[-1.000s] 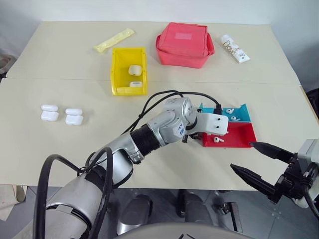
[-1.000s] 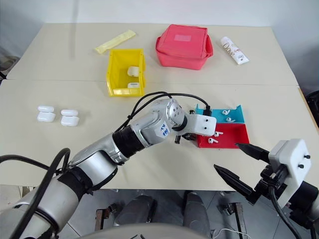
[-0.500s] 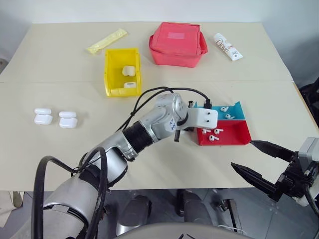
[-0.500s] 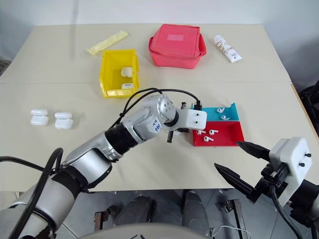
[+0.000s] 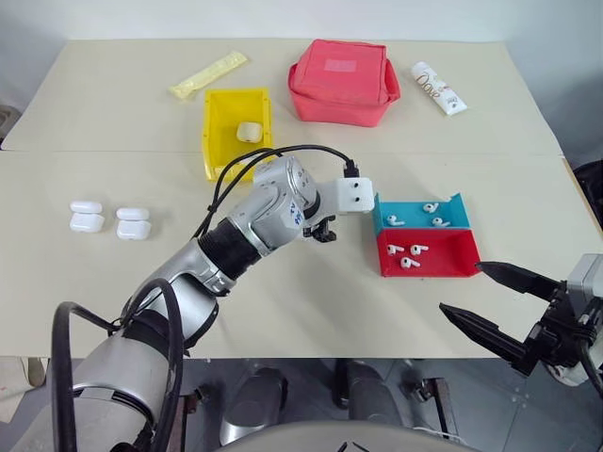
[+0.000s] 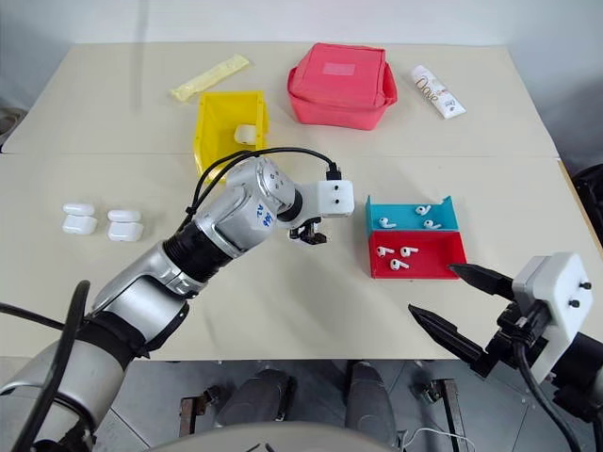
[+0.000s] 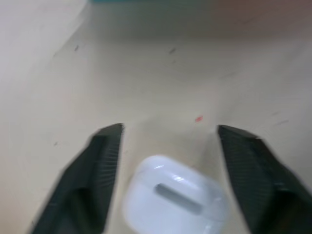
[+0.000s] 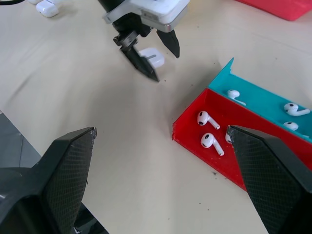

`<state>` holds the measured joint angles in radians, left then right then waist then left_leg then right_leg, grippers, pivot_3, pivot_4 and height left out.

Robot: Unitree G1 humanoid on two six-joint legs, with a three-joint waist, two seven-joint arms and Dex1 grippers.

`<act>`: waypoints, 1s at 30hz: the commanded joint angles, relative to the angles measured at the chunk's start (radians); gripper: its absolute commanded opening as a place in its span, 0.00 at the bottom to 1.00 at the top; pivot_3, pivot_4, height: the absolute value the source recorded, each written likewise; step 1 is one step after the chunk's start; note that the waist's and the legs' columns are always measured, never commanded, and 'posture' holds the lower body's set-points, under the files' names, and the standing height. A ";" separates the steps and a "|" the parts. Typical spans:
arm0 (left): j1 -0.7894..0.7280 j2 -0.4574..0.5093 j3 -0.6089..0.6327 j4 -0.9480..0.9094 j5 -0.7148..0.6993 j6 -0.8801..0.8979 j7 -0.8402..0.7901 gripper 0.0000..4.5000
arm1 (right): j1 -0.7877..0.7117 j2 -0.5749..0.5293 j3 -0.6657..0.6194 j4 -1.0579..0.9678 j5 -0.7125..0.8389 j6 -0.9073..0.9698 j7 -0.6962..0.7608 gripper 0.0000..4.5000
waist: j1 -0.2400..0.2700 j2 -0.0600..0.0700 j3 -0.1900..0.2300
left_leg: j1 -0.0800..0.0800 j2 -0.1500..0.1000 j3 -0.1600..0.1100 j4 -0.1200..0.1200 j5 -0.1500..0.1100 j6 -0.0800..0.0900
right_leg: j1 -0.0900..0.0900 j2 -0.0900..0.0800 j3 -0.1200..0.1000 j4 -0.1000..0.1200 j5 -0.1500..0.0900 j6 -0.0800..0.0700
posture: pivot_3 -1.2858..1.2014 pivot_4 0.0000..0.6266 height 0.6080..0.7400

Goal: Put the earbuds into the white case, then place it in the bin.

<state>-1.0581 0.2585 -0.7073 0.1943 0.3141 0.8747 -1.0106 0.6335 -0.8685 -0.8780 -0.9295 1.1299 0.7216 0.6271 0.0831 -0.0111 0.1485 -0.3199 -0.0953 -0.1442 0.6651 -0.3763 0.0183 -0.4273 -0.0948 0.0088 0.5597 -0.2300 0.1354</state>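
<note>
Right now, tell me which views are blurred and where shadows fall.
Left wrist view: soft throughout, the case and fingers smeared. Right wrist view: sharp on the earbuds, own fingers sharp up close. Left eye view: crisp, even light, faint shadow on the table under the left gripper.

Bin (image 5: 218, 137): far on the worktop (image 5: 113, 273), two cases inside.
Pouch (image 5: 343, 82): right of bin.
Trays (image 5: 426, 254): right, holding earbuds (image 5: 408, 263).
Spare cases (image 5: 108, 218): far left.
White case (image 8: 151, 57): left of trays, between left claw (image 8: 152, 57) fingers.
</note>
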 commanded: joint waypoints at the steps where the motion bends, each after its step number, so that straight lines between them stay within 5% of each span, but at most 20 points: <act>1: 0.004 0.041 -0.021 -0.098 0.010 -0.005 -0.030 0.99 | -0.010 -0.015 -0.029 0.005 0.020 -0.004 0.009 1.00 | -0.001 0.000 0.000 | 0.000 0.000 0.000 0.000 0.000 0.000 | 0.000 0.000 0.000 0.000 0.000 0.000 | 0.52 0.24 1.00; 9: -0.021 0.117 -0.045 -0.277 0.030 0.215 -0.048 0.99 | -0.038 -0.052 -0.021 0.048 0.017 0.012 0.045 1.00 | 0.000 0.001 0.000 | 0.000 0.000 0.000 0.000 0.000 0.000 | 0.000 0.000 0.000 0.000 0.000 0.000 | 0.52 0.24 1.00; 17: 0.030 0.045 0.005 -0.511 -0.008 0.565 0.140 0.99 | -0.125 -0.102 0.002 0.144 0.026 0.016 0.176 1.00 | -0.002 0.000 0.001 | 0.000 0.000 0.000 0.001 0.000 0.001 | 0.000 0.001 0.000 0.000 0.000 0.000 | 0.52 0.24 1.00; 24: 0.152 -0.002 0.051 -0.734 -0.034 0.672 0.328 0.99 | -0.181 -0.178 0.011 0.264 -0.023 0.044 0.311 1.00 | -0.001 0.001 0.000 | 0.001 0.000 0.002 0.002 0.000 0.000 | 0.000 0.000 0.001 0.003 0.000 0.000 | 0.52 0.24 1.00; 30: 0.203 0.028 0.076 -0.720 -0.073 0.740 0.428 0.99 | -0.273 -0.226 0.080 0.325 -0.059 0.060 0.353 1.00 | -0.001 0.001 0.000 | 0.001 0.000 0.002 0.001 0.000 0.000 | 0.000 0.001 0.001 0.003 0.000 -0.001 | 0.52 0.24 1.00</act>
<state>-0.8548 0.3025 -0.6567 -0.5253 0.2487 1.6121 -0.6145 0.3815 -1.0782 -0.8075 -0.6090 1.0762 0.7829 0.9683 0.0824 -0.0102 0.1489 -0.3187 -0.0957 -0.1426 0.6665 -0.3765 0.0180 -0.4274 -0.0945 0.0098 0.5631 -0.2303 0.1348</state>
